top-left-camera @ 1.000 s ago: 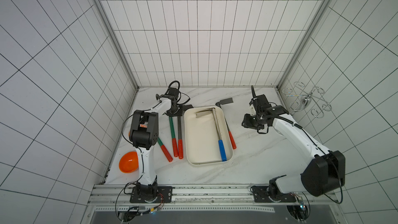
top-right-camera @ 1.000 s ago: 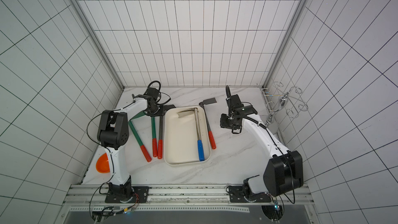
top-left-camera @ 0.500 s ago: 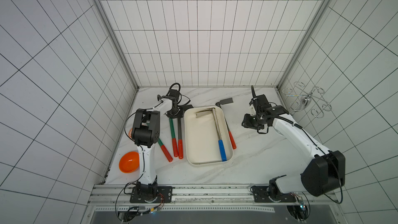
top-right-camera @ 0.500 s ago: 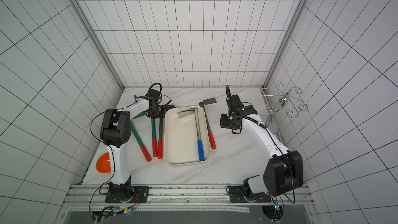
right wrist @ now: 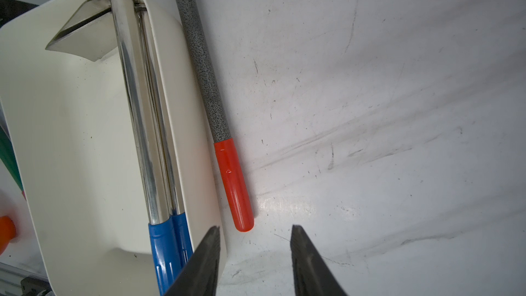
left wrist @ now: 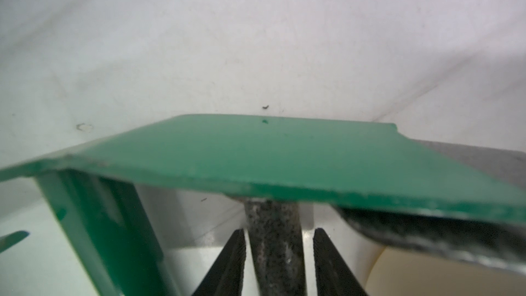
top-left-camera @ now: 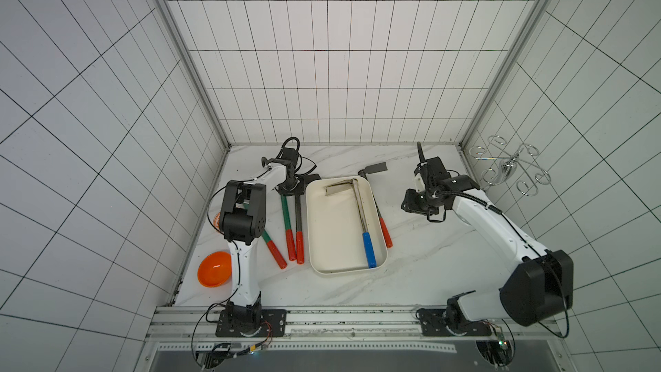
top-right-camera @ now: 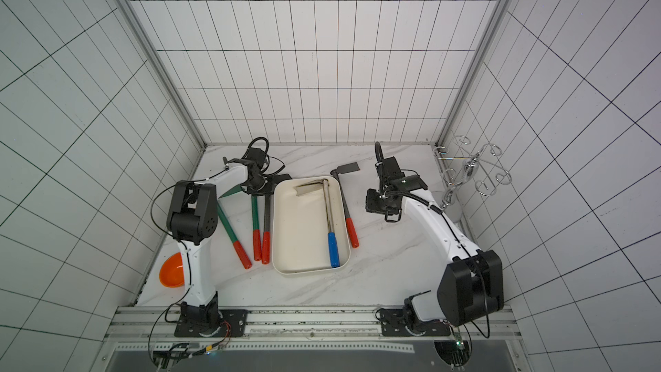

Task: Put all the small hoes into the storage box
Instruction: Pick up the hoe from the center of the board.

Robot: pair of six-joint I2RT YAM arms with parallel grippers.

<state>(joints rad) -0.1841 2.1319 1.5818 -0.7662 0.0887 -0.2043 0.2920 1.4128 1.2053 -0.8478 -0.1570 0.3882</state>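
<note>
The left gripper [left wrist: 279, 232] straddled the shaft of the grey hoe [left wrist: 273, 254], jaws not quite pinching it, the hoe lying on the table [top-left-camera: 422, 263] just beside the left rim of the storage box [top-left-camera: 336, 234], while the right gripper [right wrist: 255, 230] hung spread and empty over bare table beyond the box's right rim.

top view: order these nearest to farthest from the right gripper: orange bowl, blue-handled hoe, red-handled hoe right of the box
From the right gripper:
1. red-handled hoe, lying just outside the box, on its right.
2. blue-handled hoe, inside the box along its right wall.
3. orange bowl, at the far left front corner, beyond the left arm's base.
</note>
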